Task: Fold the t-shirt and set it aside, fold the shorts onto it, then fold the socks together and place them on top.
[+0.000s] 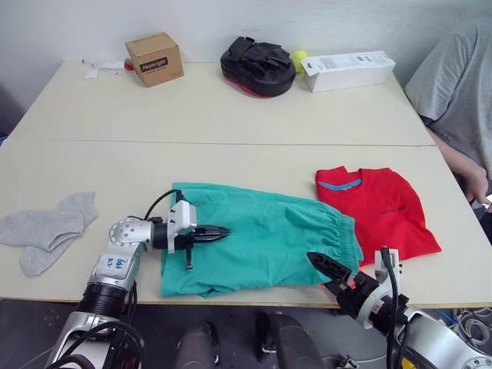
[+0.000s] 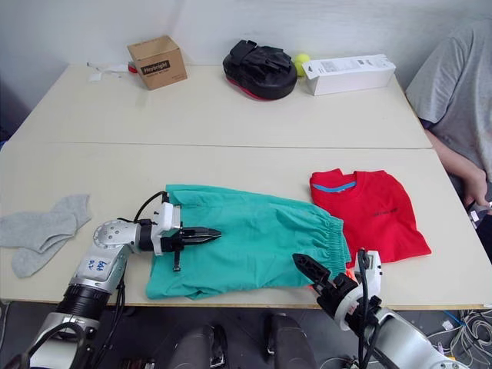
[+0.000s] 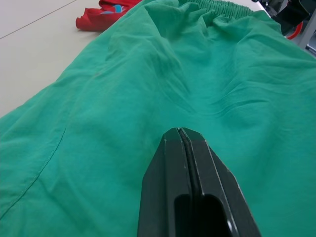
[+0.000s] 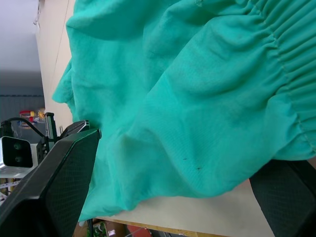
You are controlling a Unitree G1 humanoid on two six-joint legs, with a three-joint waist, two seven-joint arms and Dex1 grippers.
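T-shirt [image 1: 377, 209] folded, set aside on tabletop [image 1: 231, 115] right. Shorts [image 1: 261, 238] spread flat, centre: step 2 in hand. Left end effector [image 1: 219, 231] closed, empty, over shorts. Right end effector [image 1: 327, 269] open, empty, at waistband edge. Next: grasp edge, fold. Socks [image 1: 48, 231] far left.

Legible markings: one confirmed. The cardboard box [image 1: 154, 58] at the table's far edge bears a dark label reading "Heybright" on its front face. The white box [image 1: 347, 71] further along the far edge carries small print, too fine to read. The left arm [image 1: 115, 265] bears blue handwritten marks on a white sticker, not decipherable. The t-shirt [image 1: 377, 207] has a small dark chest mark, unreadable
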